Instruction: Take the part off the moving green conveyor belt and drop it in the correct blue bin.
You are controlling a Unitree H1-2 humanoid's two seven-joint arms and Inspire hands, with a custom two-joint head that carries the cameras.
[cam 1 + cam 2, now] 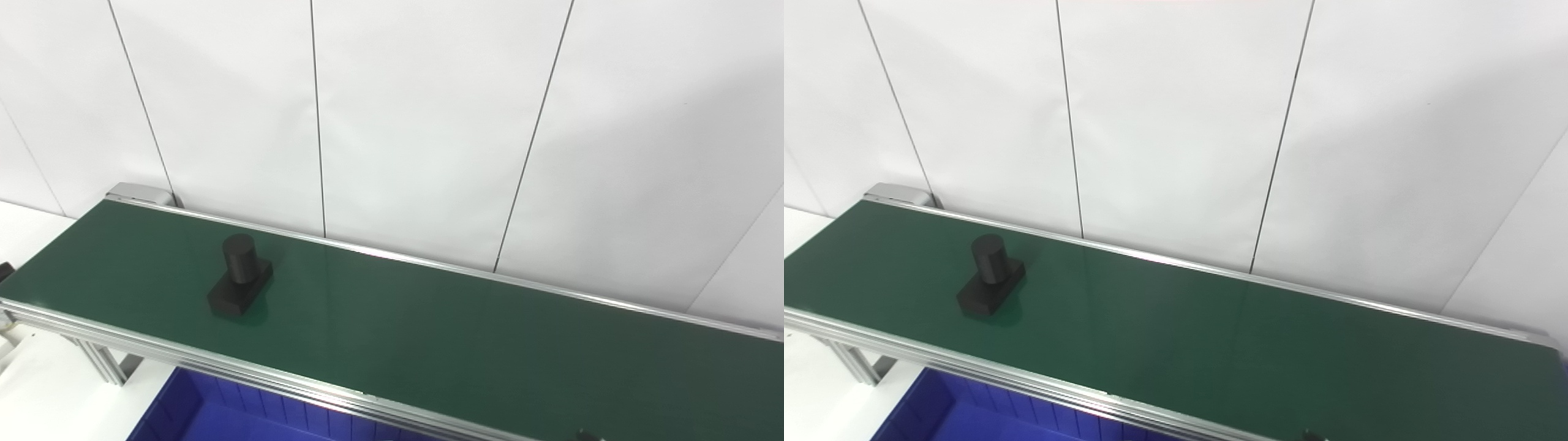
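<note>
In the left eye view I see the green belt (429,331) running from the middle left of the frame down to the lower right, with shiny metal rails along both edges. The black part (240,277) sits on the belt in the left half of the frame; it is a flat block with a round post standing up on it. A blue bin (233,413) peeks out under the near rail at the bottom left. A white wall fills the top. In the right eye view the part (990,277) sits a bit farther left, and the blue bin (968,413) shows again at the bottom. I cannot see either hand, so I cannot tell whether they are released or clenched.
</note>
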